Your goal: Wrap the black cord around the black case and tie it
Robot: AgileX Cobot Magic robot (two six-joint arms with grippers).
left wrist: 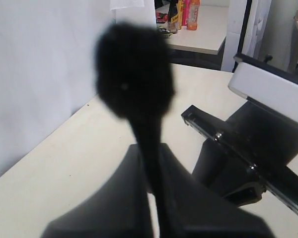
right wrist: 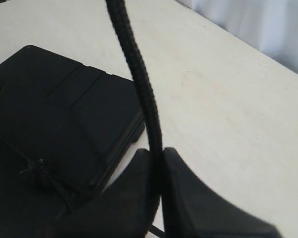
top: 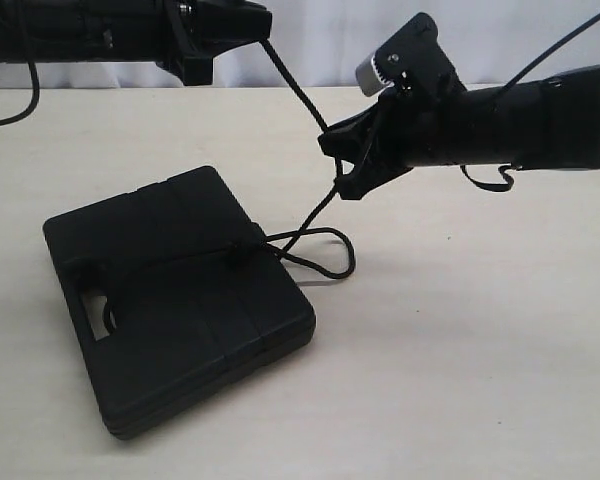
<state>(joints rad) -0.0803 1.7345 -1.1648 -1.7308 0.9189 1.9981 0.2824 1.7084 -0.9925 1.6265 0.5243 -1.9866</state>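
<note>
The black case (top: 180, 300) lies flat on the table at the lower left. The black cord (top: 298, 92) crosses its top to a knot (top: 242, 250). From there it rises to my right gripper (top: 338, 165), which is shut on it above the case's far right corner. It then runs taut up to my left gripper (top: 263, 35), also shut on it, high at the back. A slack loop (top: 332, 250) rests on the table beside the case. The right wrist view shows the cord (right wrist: 141, 84) pinched in that gripper (right wrist: 156, 153), above the case (right wrist: 54, 99) and knot (right wrist: 39, 171). In the left wrist view a blurred cord end (left wrist: 134, 69) sticks out of the gripper (left wrist: 151, 148).
The beige table (top: 480, 350) stretches to the right and front of the case. A white curtain (top: 310, 40) hangs behind it. The right arm (left wrist: 253, 148) shows in the left wrist view, with bottles (left wrist: 186, 12) on a far table.
</note>
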